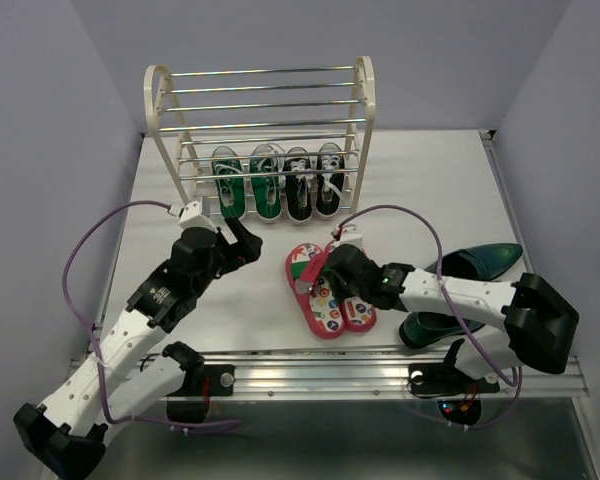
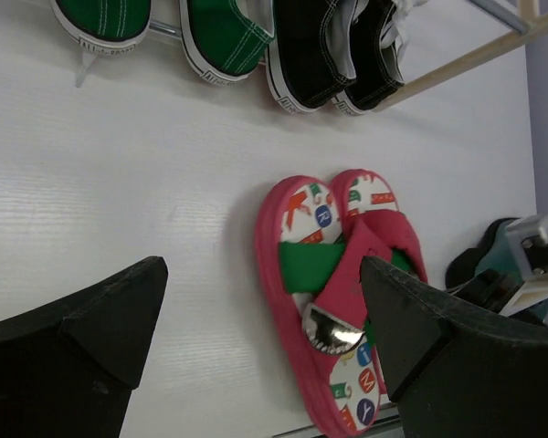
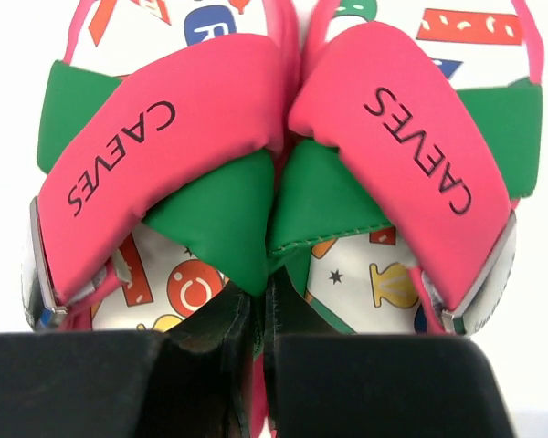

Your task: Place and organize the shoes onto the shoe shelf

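Two red-pink flip-flops [image 1: 328, 295] lie side by side at the centre of the white table [image 1: 230, 300]. The right gripper [image 3: 260, 351] is clamped on them where their inner edges meet. Left of centre, the left gripper [image 1: 246, 236] hovers with its jaws wide apart. Green sneakers [image 1: 248, 188] and black sneakers [image 1: 313, 188] sit at the bottom of the shoe shelf [image 1: 158, 110], upper centre. Teal loafers [image 1: 477, 263] lie at the right.

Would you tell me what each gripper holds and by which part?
Right gripper pinches the flip-flops by their adjoining green straps; left gripper holds nothing.
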Action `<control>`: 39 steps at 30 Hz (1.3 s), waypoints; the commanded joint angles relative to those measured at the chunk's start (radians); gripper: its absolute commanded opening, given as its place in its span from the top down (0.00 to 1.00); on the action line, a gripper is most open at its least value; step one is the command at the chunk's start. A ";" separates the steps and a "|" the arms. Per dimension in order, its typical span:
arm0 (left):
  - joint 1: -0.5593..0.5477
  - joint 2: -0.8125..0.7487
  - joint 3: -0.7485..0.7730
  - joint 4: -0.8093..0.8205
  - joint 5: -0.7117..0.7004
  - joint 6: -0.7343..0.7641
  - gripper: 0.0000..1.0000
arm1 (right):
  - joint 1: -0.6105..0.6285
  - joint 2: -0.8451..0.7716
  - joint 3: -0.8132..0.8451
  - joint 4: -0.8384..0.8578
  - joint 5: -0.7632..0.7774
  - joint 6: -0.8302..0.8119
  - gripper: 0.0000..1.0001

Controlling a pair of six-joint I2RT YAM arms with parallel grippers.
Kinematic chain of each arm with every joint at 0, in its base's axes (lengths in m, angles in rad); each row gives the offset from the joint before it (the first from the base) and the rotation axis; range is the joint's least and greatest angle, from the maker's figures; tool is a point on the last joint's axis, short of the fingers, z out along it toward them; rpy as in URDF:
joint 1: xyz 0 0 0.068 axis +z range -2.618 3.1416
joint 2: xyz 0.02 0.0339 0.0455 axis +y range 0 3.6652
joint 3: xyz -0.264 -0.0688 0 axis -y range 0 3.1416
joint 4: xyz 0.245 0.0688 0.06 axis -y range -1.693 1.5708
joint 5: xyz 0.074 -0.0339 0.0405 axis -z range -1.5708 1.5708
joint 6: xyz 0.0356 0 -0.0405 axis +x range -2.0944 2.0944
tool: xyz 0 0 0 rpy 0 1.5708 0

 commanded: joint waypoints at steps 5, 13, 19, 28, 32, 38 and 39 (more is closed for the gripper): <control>-0.003 -0.112 0.138 -0.198 -0.079 0.064 0.01 | 0.243 0.235 0.332 0.060 0.254 0.237 0.99; -0.003 -0.216 0.173 -0.306 -0.112 0.011 0.01 | 0.266 0.474 0.593 0.060 0.373 0.362 0.81; -0.003 -0.221 0.147 -0.306 -0.040 0.017 0.01 | 0.266 0.458 0.587 0.060 0.262 0.360 0.00; -0.003 -0.180 0.003 -0.122 0.151 0.020 0.01 | 0.266 0.039 0.236 -0.064 0.186 0.409 0.00; -0.029 -0.105 -0.087 0.027 0.263 -0.018 0.01 | 0.105 -0.212 0.075 -0.231 0.242 0.429 0.00; -0.239 0.038 -0.066 0.183 0.117 -0.091 0.01 | -0.171 -0.441 -0.011 -0.298 0.146 0.328 0.00; -0.274 0.110 -0.053 0.182 0.089 -0.094 0.01 | -0.183 -0.447 -0.003 -0.317 0.155 0.296 0.00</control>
